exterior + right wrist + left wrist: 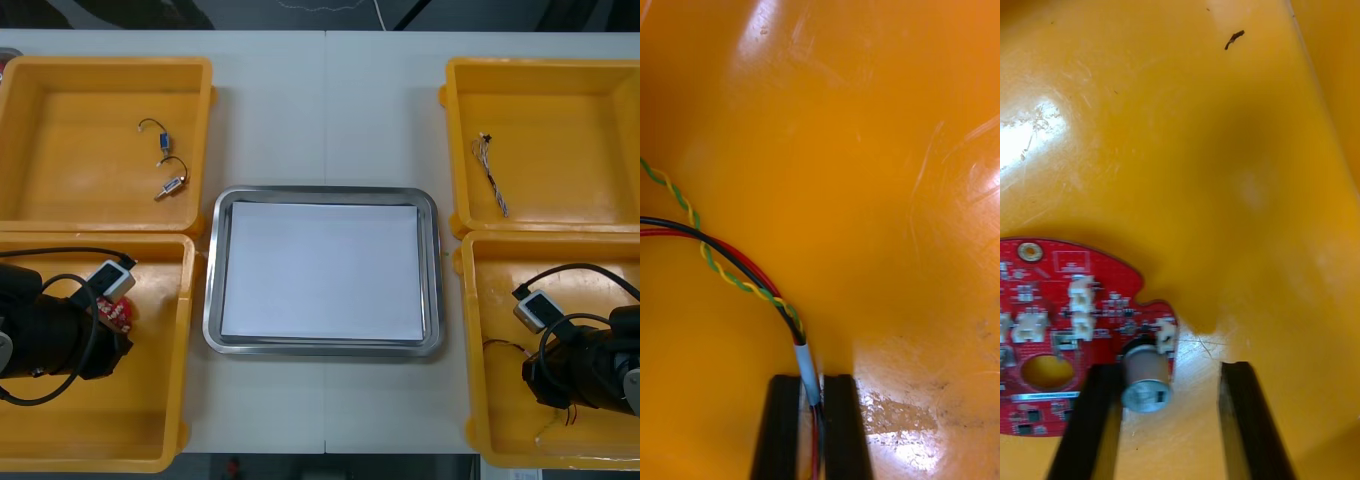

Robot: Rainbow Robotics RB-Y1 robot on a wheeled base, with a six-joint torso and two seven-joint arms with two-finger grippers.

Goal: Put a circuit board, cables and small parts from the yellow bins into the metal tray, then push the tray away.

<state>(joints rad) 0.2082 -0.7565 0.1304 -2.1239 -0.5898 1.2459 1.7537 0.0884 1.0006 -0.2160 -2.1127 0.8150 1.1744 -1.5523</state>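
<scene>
My left gripper (1169, 369) is down in the near left yellow bin (150, 420), open. Its fingers stand astride the edge of a round red circuit board (1067, 315), with the board's metal cylinder (1146, 373) next to one finger. From the front, the board (116, 314) peeks out beside the left arm. In the near right bin (490, 420), my right gripper (811, 379) is shut on a cable bundle (806, 364) of red, black and twisted yellow-green wires, held at its pale sleeve. The metal tray (212, 300), white inside, lies between the bins.
The far left bin (60, 190) holds two small metal parts (170, 184) with short wires. A twisted blue and white cable (492, 172) lies in the far right bin (590, 190). Bare table runs between the bins beyond the tray.
</scene>
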